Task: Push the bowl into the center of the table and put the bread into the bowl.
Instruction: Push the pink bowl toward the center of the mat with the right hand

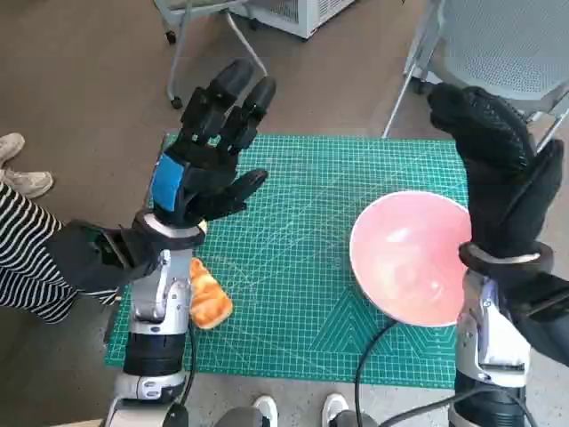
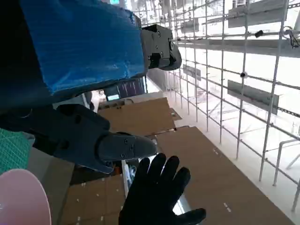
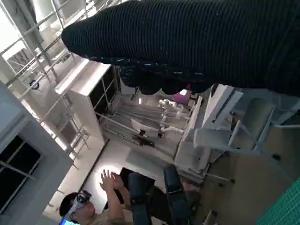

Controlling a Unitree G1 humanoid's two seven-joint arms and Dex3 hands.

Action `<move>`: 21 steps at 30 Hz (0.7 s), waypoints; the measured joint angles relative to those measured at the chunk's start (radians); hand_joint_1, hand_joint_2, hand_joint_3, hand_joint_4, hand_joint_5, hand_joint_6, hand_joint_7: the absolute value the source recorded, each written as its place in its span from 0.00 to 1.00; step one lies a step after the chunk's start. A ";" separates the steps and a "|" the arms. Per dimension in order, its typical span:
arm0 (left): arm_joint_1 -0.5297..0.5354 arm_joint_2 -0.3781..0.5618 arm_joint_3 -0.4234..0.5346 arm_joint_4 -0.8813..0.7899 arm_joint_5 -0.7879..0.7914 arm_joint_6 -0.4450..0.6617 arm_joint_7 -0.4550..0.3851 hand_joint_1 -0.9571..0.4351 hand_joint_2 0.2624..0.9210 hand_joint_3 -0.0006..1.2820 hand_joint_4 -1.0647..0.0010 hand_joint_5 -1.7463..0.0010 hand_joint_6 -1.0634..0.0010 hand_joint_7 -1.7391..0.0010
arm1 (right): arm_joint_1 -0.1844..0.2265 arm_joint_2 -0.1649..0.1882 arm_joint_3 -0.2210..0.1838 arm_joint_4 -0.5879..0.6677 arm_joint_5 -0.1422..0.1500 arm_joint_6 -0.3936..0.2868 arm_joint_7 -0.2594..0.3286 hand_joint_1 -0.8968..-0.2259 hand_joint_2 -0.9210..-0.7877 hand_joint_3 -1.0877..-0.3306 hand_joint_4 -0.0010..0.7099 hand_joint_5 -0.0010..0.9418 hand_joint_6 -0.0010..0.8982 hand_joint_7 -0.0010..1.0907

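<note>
- Green cutting mat (image 1: 302, 258) covers the small table, chair legs on the floor beyond it.
- Pink bowl (image 1: 411, 258) sits at the mat's right edge; bread (image 1: 209, 298) lies at its left edge, beside the left forearm.
- Best, I judge, to set the right hand (image 1: 498, 169) against the bowl's outer rim and push steadily inward.
- Both hands are raised above the mat and empty: left hand (image 1: 209, 147) with fingers spread, right hand held upright and apart.

Lab: metal racking (image 2: 243, 75), cutting mat (image 1: 302, 267)
</note>
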State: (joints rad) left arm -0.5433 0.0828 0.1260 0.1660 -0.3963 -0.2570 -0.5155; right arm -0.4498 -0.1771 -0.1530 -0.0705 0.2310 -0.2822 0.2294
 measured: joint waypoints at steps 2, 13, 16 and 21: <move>0.000 0.000 0.000 0.000 0.000 0.001 0.000 0.37 1.00 0.27 0.90 0.96 1.00 0.75 | 0.000 0.000 0.000 0.000 0.000 0.000 0.000 0.30 0.00 0.53 0.19 0.00 0.00 0.52; 0.000 0.000 0.000 -0.006 0.000 0.016 0.003 0.37 1.00 0.27 0.90 0.96 1.00 0.75 | 0.000 0.000 -0.001 0.000 0.000 0.000 0.000 0.30 0.00 0.54 0.19 0.00 0.00 0.53; 0.000 -0.001 -0.001 -0.008 0.000 0.016 0.003 0.37 1.00 0.27 0.90 0.96 1.00 0.75 | 0.000 0.000 -0.002 0.001 0.000 0.000 0.000 0.30 0.00 0.54 0.19 0.00 0.00 0.53; 0.000 -0.001 -0.001 -0.009 0.000 0.016 0.003 0.37 1.00 0.27 0.90 0.96 1.00 0.75 | 0.000 0.000 -0.003 0.003 0.000 0.000 0.000 0.30 0.00 0.54 0.19 0.00 0.00 0.53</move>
State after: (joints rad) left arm -0.5433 0.0821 0.1254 0.1569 -0.3963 -0.2406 -0.5126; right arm -0.4499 -0.1772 -0.1556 -0.0673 0.2310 -0.2826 0.2294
